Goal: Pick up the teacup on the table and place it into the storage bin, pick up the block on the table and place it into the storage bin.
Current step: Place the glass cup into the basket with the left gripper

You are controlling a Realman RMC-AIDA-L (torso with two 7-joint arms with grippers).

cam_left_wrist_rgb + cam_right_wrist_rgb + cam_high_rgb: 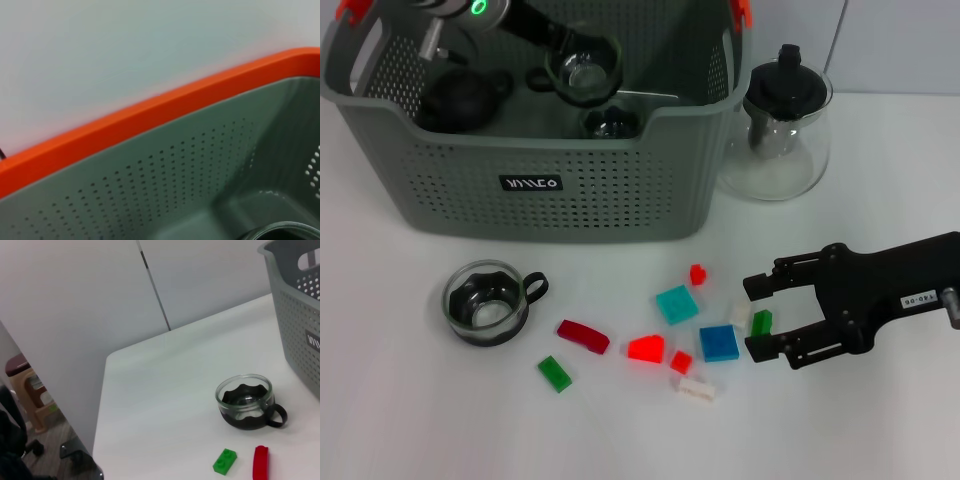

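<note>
Left gripper holds a teacup inside the bin for release; right gripper, fingers spread, straddles a green block for grasping.

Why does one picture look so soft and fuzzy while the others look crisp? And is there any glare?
Left wrist view: the camera sits very near the storage bin, so its orange rim and holes look soft. Head view: sharp, with weak shadows under the blocks and bright glints on the glass teapot. Right wrist view: sharp, with even light and a soft shadow under the teacup.

The storage bin label seems to read "MINISO", mirrored and blurry.
</note>
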